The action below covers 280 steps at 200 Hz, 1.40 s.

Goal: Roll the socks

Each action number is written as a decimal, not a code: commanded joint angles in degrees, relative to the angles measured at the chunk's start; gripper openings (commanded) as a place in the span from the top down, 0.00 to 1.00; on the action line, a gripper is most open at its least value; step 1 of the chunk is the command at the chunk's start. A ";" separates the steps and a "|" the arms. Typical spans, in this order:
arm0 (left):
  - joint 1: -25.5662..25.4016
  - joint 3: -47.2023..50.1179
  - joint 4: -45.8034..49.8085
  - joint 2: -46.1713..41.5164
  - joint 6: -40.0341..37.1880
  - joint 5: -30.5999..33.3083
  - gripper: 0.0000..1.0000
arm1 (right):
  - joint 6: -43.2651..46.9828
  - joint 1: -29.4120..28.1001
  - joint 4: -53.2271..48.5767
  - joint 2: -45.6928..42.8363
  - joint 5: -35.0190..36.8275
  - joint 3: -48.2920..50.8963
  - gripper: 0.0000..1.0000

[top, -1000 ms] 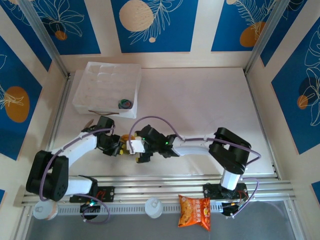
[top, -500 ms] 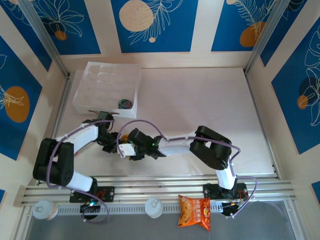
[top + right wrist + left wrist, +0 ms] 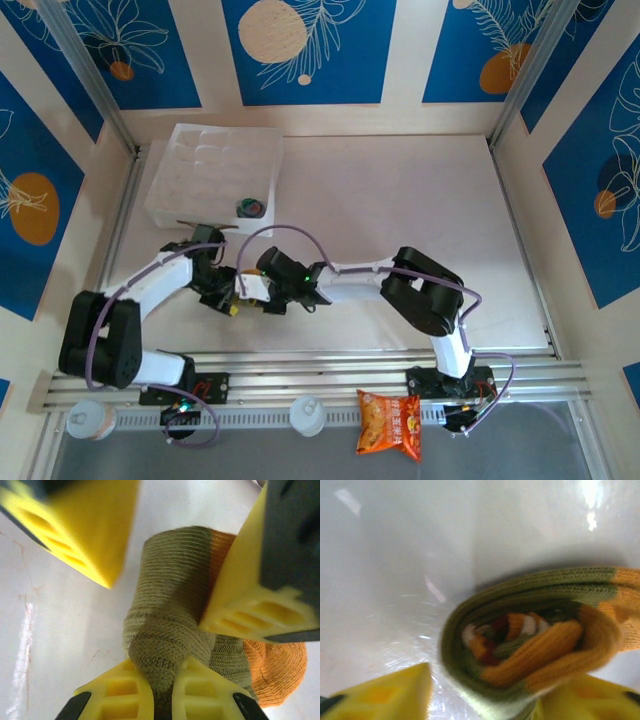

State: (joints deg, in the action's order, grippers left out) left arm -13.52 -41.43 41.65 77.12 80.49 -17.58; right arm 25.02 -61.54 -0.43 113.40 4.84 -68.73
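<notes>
Olive sock (image 3: 530, 645): rolled into a tight coil and lying on the white worktop (image 3: 400, 200), near its front-left part, where the two arms meet. Outer wrap is olive-brown rib knit. An orange patch sits at one end, and the coil's core shows orange, white and dark red bands. A loose olive tail leads off the roll.

Right hand (image 3: 165, 695): yellow fingers pressed together, pinching that olive tail between the tips.

Left hand (image 3: 485, 702): fingers spread, one either side of the roll. In the right wrist view one finger (image 3: 75, 525) stands clear of the fabric. The other finger (image 3: 250, 595) lies against the orange end.

Around:
- A clear compartment tray (image 3: 200, 165) sits at the back-left corner of the worktop, well apart from the roll.
- A small dark bundle (image 3: 250, 207) with green in it lies in the tray's near-right cell. It is too small to name.
- An orange snack packet (image 3: 390, 423) lies off the worktop, in front of the aluminium rail (image 3: 330, 372).

In the way: both hands crowd the roll from opposite sides, and the right arm's cable loops above them.

Room:
- The worktop's middle and right are bare.
- The near rail is close in front of the roll.
- The left frame rail (image 3: 120, 235) is near the left arm's elbow.
</notes>
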 commanded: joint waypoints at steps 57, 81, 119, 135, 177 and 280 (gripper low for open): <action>1.44 -2.66 18.76 -13.82 1.87 11.43 0.21 | -18.77 6.41 -21.34 13.12 -19.06 -3.53 1.00; 1.38 0.01 8.03 -16.89 0.35 7.96 0.30 | -21.93 7.85 -22.86 15.44 -24.23 -4.85 1.00; 0.02 5.46 -6.38 -16.82 -1.13 1.93 0.31 | -27.57 11.02 -26.02 19.74 -34.44 -8.54 1.00; -1.03 7.10 -10.49 -14.93 -0.38 0.94 0.30 | -28.22 11.57 -26.94 20.86 -36.81 -9.77 1.00; -4.18 8.98 -17.59 -8.73 0.21 3.54 0.30 | -30.42 12.75 -28.40 22.72 -41.06 -12.08 1.00; -7.92 10.82 0.07 7.36 1.83 3.87 0.97 | -19.29 9.39 -15.97 4.82 -26.97 -0.82 0.65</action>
State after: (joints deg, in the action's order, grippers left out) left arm -20.93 -34.06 27.77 77.67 82.11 -17.56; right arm -0.58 -49.45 -13.54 122.34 -36.18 -76.29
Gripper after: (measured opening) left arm 0.129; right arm 0.286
